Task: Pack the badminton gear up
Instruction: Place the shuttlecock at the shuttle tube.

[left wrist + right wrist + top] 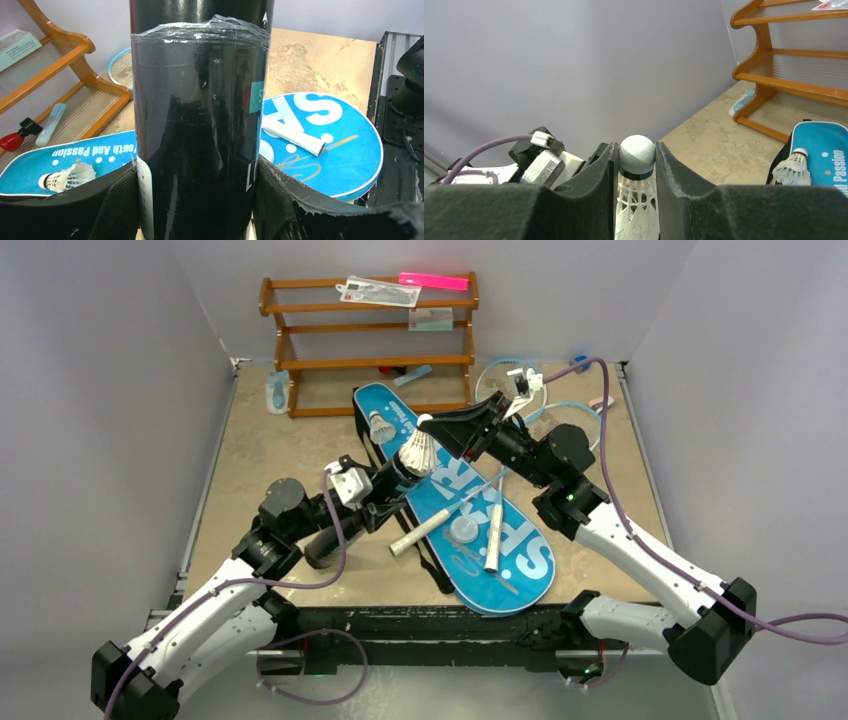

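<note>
Nearest, at the bottom of the top view, the two arm bases sit at the table's edge. The left arm reaches in from the lower left, and the left gripper [378,498] is clamped around the black tube [200,100]. In the left wrist view the tube stands upright between the two padded fingers [117,202], filling the middle of the frame, with a band of clear wrap around it.

Just beyond lies the blue bag [525,565], lettered "SPORT", running diagonally from lower right to upper centre of the table. Two white racket handles [430,525] rest on it side by side, and their shafts lead away to the upper right.

Above the bag's middle the right gripper [432,426] pinches a shuttlecock [418,452] by its rounded cork. The feather skirt hangs down toward the tube's upper end — whether it has entered the mouth I cannot tell. The right wrist view shows the cork squeezed between both pads.

Farther up, a second shuttlecock [380,427] lies on the bag's narrow end. The light-blue racket heads [575,420] rest on the table at the upper right, partly behind the right arm.

Farthest back — the wooden rack [370,362] stands against the wall.
</note>
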`<control>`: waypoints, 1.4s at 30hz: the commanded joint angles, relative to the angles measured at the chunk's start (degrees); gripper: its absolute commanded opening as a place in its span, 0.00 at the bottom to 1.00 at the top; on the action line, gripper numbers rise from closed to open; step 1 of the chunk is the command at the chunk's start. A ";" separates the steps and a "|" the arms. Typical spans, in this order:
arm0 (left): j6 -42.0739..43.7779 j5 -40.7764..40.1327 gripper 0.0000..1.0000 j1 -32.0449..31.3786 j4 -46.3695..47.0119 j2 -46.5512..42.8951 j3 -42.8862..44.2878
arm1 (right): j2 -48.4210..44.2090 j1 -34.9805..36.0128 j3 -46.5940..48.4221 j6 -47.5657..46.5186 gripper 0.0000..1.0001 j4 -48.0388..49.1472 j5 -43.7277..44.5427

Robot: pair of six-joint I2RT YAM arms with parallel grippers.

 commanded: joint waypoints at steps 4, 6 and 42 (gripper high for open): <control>0.13 0.34 0.29 -0.21 1.91 -1.62 1.37 | -1.76 0.46 -0.59 2.27 0.09 3.37 2.97; -0.08 0.37 0.29 -0.21 2.17 -1.79 1.32 | -1.96 0.45 -1.42 3.42 0.09 4.27 3.73; -0.95 1.81 0.29 -0.18 3.66 -2.85 0.67 | -2.20 0.42 -5.45 8.54 0.09 8.42 5.92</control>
